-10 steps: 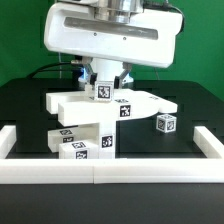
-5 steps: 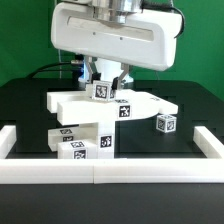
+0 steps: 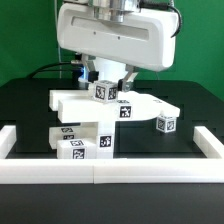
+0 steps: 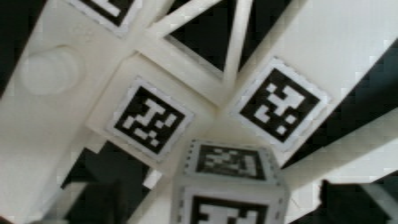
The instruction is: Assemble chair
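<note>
Hidden bits first. The robot body (image 3: 115, 35) fills the upper middle of the exterior view and covers the wrist, but most of the gripper (image 3: 108, 86) shows below it. Both fingers show, dark and blurred, on either side of a small cube (image 3: 106, 93). The cube sits tilted on top of the slab (image 3: 75, 102), between the fingers. Can't tell if the pads touch it or stand clear, so the jaws could be gripping or not.

Wrist view doesn't help. It's too close and soft-focused, mostly white faces and coded tags (image 4: 151, 117). Every part is cut off at the frame edge, and the fingers are only dark blurs at the bottom left and right.

The chair (image 3: 140, 103) is partly built, mid-table (image 3: 25, 110), just behind the border rail (image 3: 110, 172). It's a wide flat slab on stacked chunky bars (image 3: 82, 142). The slab's rear edge is hidden behind the cube and gripper, and how the bars join underneath isn't resolvable. A second cube (image 3: 165, 124) lies on the table at the exterior view's right, near the slab's end. Can't tell if it touches the slab.

Labels: square black-and-white coded tags on both cubes, the slab front and the bars. The patterns are too coarse to decode.
</note>
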`<control>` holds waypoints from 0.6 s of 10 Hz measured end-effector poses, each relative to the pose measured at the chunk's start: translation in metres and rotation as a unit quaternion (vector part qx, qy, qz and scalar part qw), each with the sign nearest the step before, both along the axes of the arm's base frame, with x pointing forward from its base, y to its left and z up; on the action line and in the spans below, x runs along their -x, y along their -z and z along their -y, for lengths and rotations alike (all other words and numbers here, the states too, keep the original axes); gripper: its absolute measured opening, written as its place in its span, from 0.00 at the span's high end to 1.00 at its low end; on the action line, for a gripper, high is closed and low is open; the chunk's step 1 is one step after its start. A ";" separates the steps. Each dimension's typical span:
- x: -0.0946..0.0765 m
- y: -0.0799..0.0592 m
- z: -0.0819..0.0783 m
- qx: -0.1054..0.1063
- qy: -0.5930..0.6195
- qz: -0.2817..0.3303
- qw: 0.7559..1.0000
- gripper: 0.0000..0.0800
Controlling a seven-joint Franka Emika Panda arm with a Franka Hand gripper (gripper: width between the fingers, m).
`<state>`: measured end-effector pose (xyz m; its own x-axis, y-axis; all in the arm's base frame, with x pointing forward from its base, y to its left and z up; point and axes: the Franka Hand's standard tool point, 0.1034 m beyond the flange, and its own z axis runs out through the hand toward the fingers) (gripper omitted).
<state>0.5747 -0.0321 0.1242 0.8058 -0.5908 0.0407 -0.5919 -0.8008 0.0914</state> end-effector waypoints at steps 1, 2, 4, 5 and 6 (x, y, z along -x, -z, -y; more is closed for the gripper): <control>-0.002 -0.001 0.000 0.000 -0.007 0.004 1.000 0.24; -0.004 -0.002 0.000 0.001 -0.032 0.008 0.999 0.20; -0.007 -0.004 0.000 0.002 -0.148 0.004 0.989 0.19; -0.008 -0.005 0.000 0.003 -0.198 0.004 0.980 0.19; -0.008 -0.004 0.001 0.005 -0.229 0.004 0.973 0.19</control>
